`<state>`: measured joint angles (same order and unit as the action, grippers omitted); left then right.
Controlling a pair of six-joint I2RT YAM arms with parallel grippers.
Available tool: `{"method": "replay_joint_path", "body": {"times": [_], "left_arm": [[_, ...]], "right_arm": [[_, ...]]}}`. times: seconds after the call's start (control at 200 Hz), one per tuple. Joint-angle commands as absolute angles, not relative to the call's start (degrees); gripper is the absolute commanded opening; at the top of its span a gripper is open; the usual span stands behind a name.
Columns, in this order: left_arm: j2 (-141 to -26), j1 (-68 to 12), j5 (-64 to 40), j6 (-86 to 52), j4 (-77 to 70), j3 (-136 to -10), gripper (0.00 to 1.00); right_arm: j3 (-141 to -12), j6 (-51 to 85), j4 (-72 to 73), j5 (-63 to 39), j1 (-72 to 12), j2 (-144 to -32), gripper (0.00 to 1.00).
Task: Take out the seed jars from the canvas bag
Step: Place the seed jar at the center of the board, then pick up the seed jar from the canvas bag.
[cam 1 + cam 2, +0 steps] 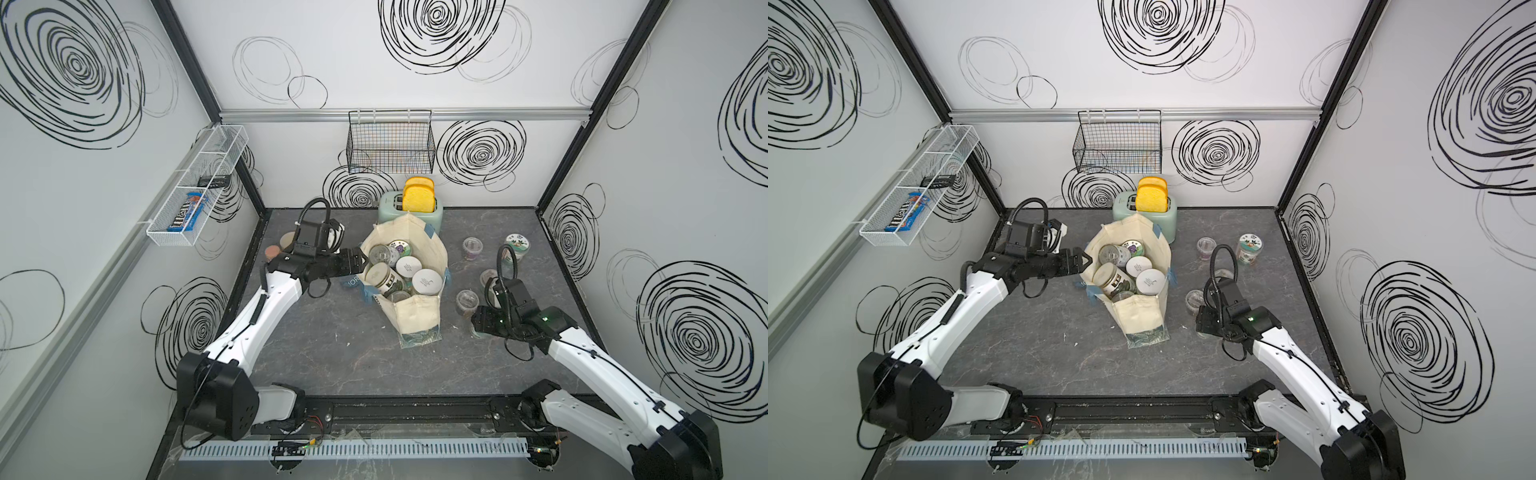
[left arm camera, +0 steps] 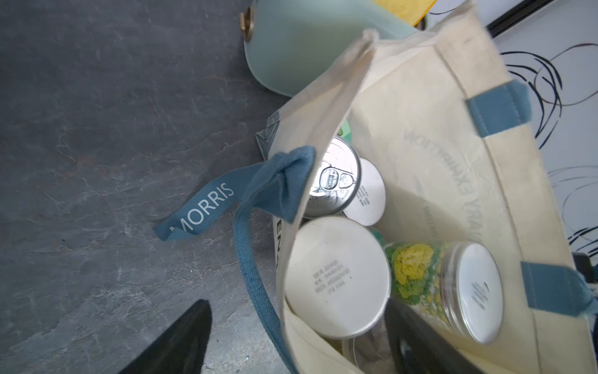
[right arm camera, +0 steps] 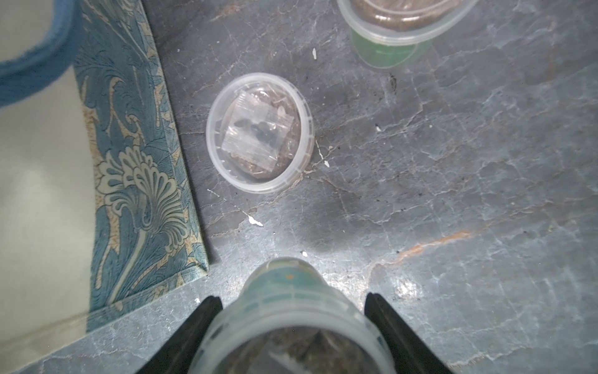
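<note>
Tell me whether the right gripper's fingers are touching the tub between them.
Touching. In the right wrist view the fingers of the right gripper press against both sides of the clear tub, with no gap showing.

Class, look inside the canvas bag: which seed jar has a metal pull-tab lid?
The shiny silver-topped jar beside the blue handle; the other jars near it show plain white ends, no ring.

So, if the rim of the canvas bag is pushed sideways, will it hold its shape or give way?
It will probably give way: the canvas bag sags and folds at its rim, so the cloth looks floppy. It seems unlikely to tip, since several seed jars weigh its base down.
</note>
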<state>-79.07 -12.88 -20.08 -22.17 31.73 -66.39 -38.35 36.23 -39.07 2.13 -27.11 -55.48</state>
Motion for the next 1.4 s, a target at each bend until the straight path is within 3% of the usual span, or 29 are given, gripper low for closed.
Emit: {"method": "replay_joint_path", "body": {"times": [0.0, 0.165, 0.275, 0.45, 0.48, 0.62, 0.835, 0.981, 1.211, 1.396], "left_arm": [[-80.9, -12.8, -23.2, -21.3, 29.6, -67.0, 0.78], [-80.3, -13.5, -25.0, -22.0, 28.3, -65.6, 0.64], [-79.9, -14.5, -26.5, -22.9, 27.1, -64.4, 0.47], [-80.3, -15.6, -26.3, -23.5, 26.1, -63.1, 0.17], [-80.2, -15.7, -26.3, -23.5, 26.1, -63.1, 0.15], [-78.7, -15.9, -26.8, -23.9, 25.4, -63.3, 0.07], [-78.4, -16.1, -29.5, -24.3, 23.7, -64.9, 0.00], [-78.6, -16.2, -30.8, -25.9, 22.9, -65.7, 0.00], [-78.7, -16.3, -33.0, -26.4, 21.7, -65.9, 0.00], [-79.0, -15.8, -34.4, -26.1, 21.9, -66.5, 0.00]], "right_arm": [[-37.6, 41.1, -36.8, 3.4, -29.3, -57.9, 0.71], [-34.5, 42.9, -33.5, 3.4, -31.9, -61.4, 0.72], [-33.0, 43.1, -31.5, 4.0, -32.3, -63.3, 0.76], [-34.9, 42.2, -34.3, 5.4, -32.9, -64.0, 0.96], [-36.2, 42.2, -35.9, 5.6, -33.0, -63.3, 1.00], [-45.3, 41.0, -42.4, 5.3, -34.3, -58.3, 0.98], [-62.5, 34.0, -41.6, -1.2, -34.8, -54.6, 0.98], [-75.3, 31.0, -41.6, -8.2, -37.9, -65.4, 1.00], [-96.1, 23.6, -48.4, -3.4, -43.5, -86.0, 0.99], [-97.9, 11.5, -47.1, 0.5, -44.4, -94.0, 0.99]]}}
